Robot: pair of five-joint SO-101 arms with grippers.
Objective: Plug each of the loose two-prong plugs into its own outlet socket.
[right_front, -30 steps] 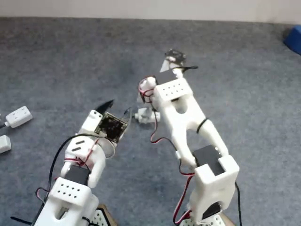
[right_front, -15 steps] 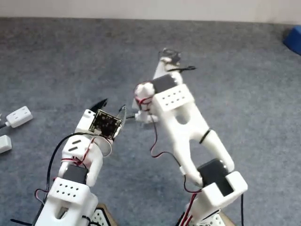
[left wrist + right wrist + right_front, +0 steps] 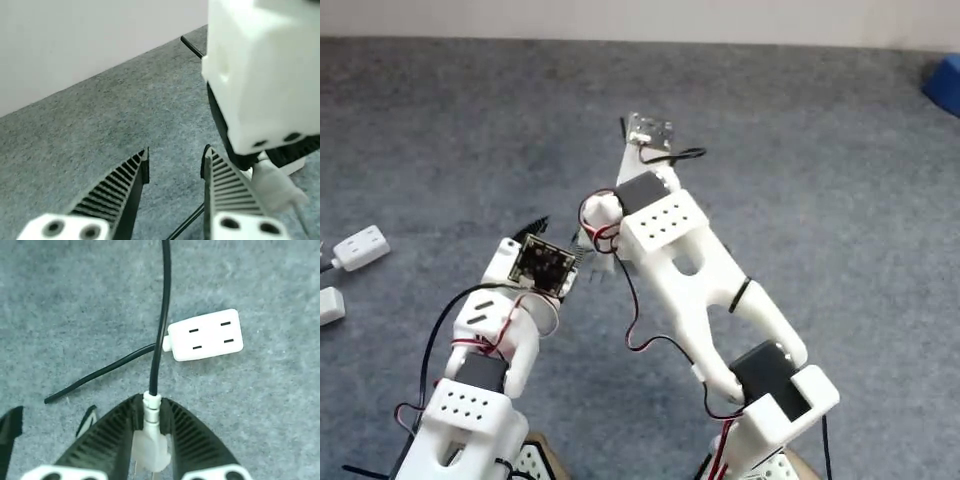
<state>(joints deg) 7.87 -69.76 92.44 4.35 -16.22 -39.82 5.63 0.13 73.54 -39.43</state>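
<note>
Your right tool (image 3: 151,405) is clamped on a white plug (image 3: 149,442) near the outlet block (image 3: 206,335); your left tool (image 3: 175,155) stands apart.

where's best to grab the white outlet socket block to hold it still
Probably from above, pinching the outlet socket block across its two long side walls near the cord end. It lies flat, slots up, so that keeps both slot pairs clear for the plug in the right gripper.

Blocked: right arm (image 3: 260,75) just beside left tool (image 3: 175,152) | Ahead of right tool (image 3: 151,400): cord (image 3: 164,300) of plug (image 3: 148,445), socket (image 3: 205,335) | Free: bare table (image 3: 860,180) right of both arms
</note>
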